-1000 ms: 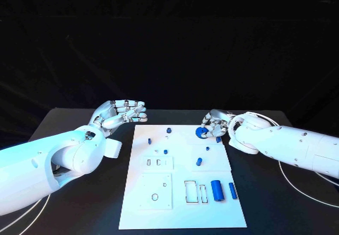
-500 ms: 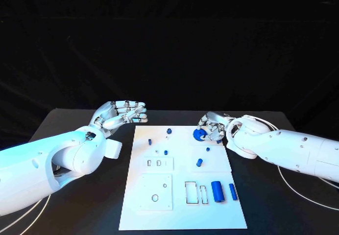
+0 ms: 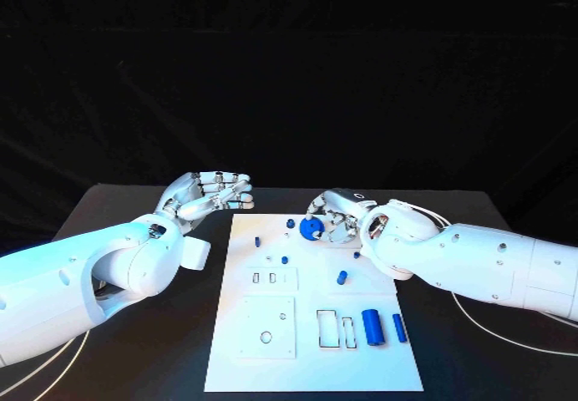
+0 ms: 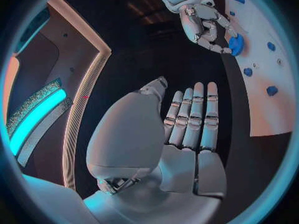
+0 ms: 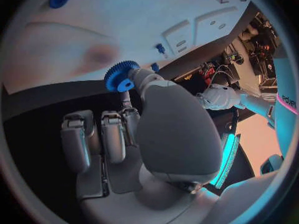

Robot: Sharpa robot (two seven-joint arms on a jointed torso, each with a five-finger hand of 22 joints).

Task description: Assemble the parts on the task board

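Right hand pinches blue gear at fingertips, above far end of board, near small pegs. Left hand holds nothing, fingers loosely curled, apart, hovering over surface just beyond board's far left corner. Two blue cylinders lie on board's near right part.

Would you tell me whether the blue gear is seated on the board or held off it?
Held. The right hand pinches the gear at its fingertips over the board; it does not touch the board.
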